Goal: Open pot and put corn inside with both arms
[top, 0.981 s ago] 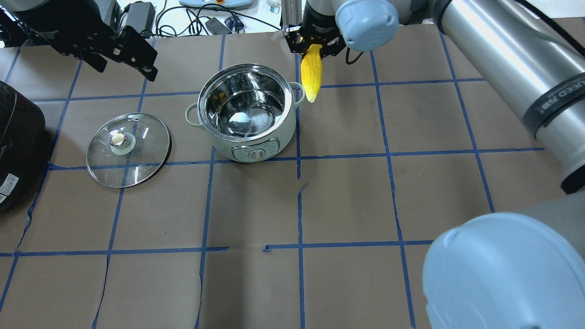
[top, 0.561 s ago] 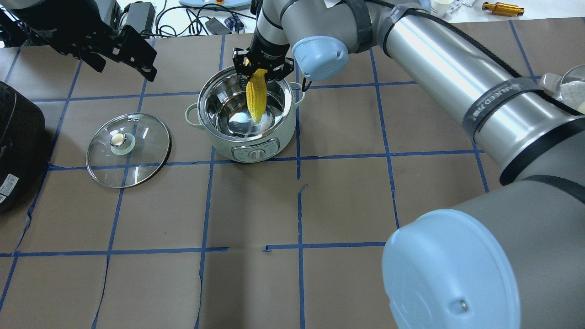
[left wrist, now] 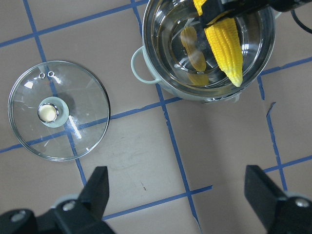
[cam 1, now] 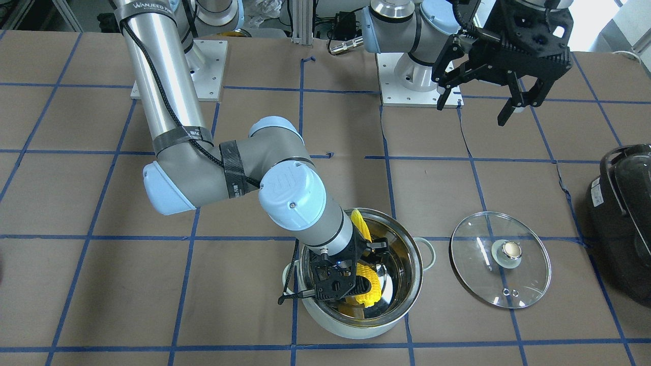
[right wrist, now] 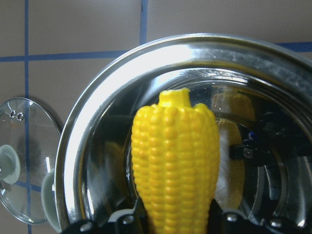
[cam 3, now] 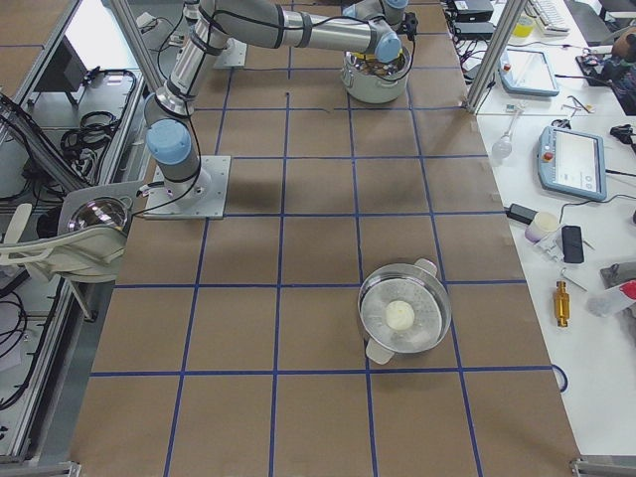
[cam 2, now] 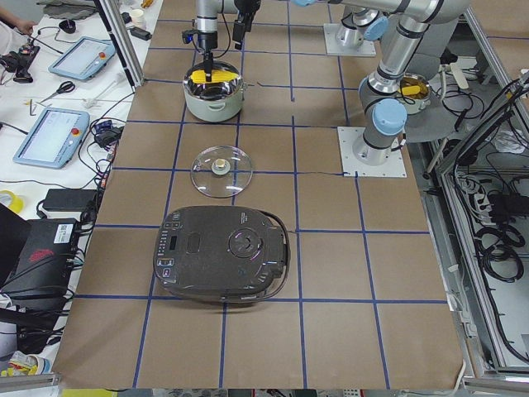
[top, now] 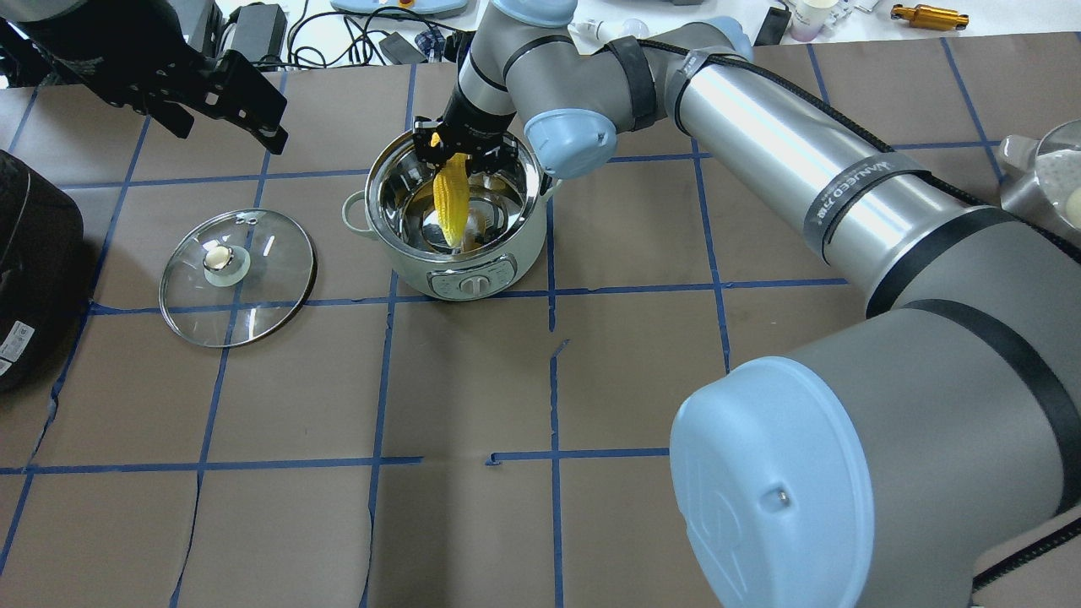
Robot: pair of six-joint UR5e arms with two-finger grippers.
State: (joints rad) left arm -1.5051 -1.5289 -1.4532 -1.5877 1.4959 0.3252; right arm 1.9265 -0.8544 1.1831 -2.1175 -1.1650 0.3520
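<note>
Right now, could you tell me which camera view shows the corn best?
The right wrist view: the corn fills the frame, kernels sharp, against the pot. The left wrist and overhead views show it smaller, tip down. The front view half hides it behind the right arm; side views show at most a yellow speck.

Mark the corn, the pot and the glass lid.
corn (top: 449, 203), overhead exterior view, mid-cob kernels
pot (top: 414, 274), overhead exterior view, front outer wall
glass lid (top: 270, 287), overhead exterior view, pane beside knob

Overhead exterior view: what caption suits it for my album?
The right arm's fingers hold a corn cob inside the open pot, its glass lid lying apart on the table.
</note>
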